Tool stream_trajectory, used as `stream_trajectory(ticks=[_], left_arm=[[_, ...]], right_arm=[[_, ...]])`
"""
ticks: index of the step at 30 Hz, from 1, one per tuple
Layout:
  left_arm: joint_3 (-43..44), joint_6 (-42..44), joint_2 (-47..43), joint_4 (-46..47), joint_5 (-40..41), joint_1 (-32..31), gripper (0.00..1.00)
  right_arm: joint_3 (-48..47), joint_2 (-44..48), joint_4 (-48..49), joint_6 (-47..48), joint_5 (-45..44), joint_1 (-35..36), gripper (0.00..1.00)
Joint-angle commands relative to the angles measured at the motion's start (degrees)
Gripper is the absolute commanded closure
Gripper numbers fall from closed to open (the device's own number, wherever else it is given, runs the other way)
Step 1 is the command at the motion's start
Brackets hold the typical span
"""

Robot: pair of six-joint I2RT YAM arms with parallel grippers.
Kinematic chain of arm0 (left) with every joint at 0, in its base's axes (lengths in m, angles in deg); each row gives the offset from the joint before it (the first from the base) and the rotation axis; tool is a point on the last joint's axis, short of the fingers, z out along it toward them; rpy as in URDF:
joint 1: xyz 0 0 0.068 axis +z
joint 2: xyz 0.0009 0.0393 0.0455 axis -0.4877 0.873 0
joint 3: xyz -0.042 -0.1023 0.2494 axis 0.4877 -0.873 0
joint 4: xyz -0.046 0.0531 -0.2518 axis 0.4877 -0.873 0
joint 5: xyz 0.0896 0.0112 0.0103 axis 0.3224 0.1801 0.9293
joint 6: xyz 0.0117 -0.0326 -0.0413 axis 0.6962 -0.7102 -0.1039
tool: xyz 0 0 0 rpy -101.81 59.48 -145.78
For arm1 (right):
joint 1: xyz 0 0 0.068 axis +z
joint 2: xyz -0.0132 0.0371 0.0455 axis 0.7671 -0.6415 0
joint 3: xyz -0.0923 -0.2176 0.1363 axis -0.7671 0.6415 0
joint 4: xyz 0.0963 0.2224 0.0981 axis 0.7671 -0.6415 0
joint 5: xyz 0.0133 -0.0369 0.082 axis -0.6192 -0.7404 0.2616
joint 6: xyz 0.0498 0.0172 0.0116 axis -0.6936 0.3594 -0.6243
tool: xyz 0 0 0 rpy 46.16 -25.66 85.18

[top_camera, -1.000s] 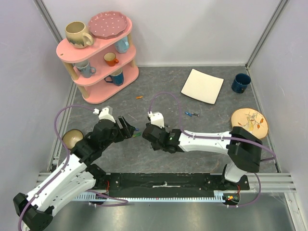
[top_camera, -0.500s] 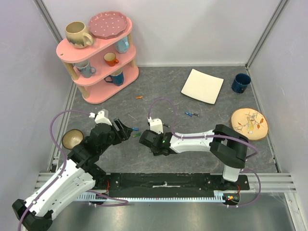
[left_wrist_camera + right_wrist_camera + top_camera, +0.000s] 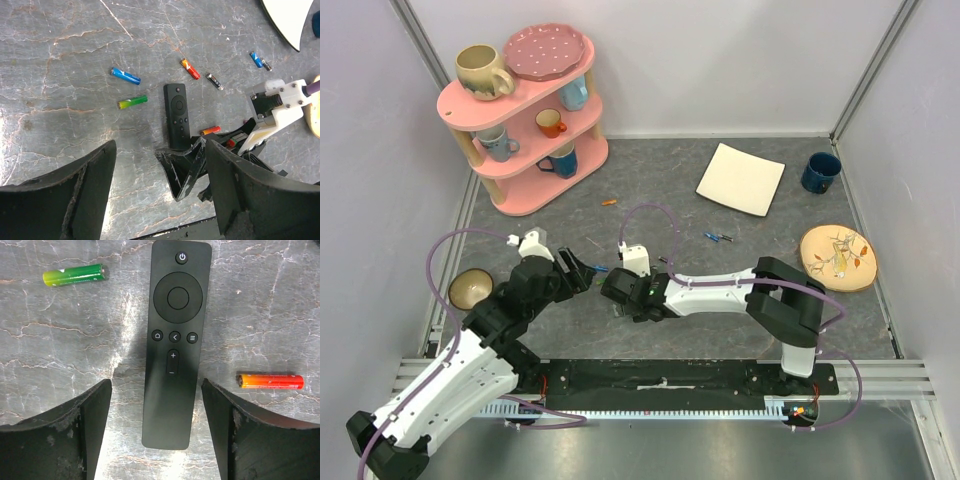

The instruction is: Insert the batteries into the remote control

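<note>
Remote control [image 3: 175,345] buttons-up between right gripper [image 3: 156,390] jaws, spread wide, not touching | left gripper [image 3: 160,150] spread, empty | step: likely pickup | next: close on long edges, flip recess upward | green battery [image 3: 75,275] beyond left finger, orange battery [image 3: 271,381] beside right

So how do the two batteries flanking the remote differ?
In the right wrist view, the green battery lies left of the remote control, up by its round pad; the orange-red battery lies right, down by its volume key. Green is slightly tilted, orange-red level. Both lie flat, clear of the remote.
</note>
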Motion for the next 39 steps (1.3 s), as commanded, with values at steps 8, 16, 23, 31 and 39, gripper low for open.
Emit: stream_trajectory(ticks=[8, 16, 23, 31, 39], left_arm=[[1.25, -0.40, 6.72, 2.83, 2.72, -0.05, 0.17], [8.52, -2.15, 21.92, 3.37, 6.83, -10.12, 0.14], [15.40, -12.77, 37.05, -1.48, 6.33, -14.46, 0.06], [18.12, -15.69, 44.78, -0.24, 6.85, -15.52, 0.01], [22.78, -14.99, 51.91, -0.24, 7.37, -16.92, 0.10]], right_arm=[[5.59, 20.12, -5.40, 3.25, -3.64, 0.05, 0.10], [17.54, 39.56, -8.75, 11.18, -15.25, -0.30, 0.05], [22.47, 47.12, -8.84, 10.92, -17.27, -1.36, 0.02], [24.23, 49.67, -8.75, 11.27, -17.97, -2.06, 0.02], [25.46, 51.52, -7.79, 11.19, -17.89, -2.24, 0.02]])
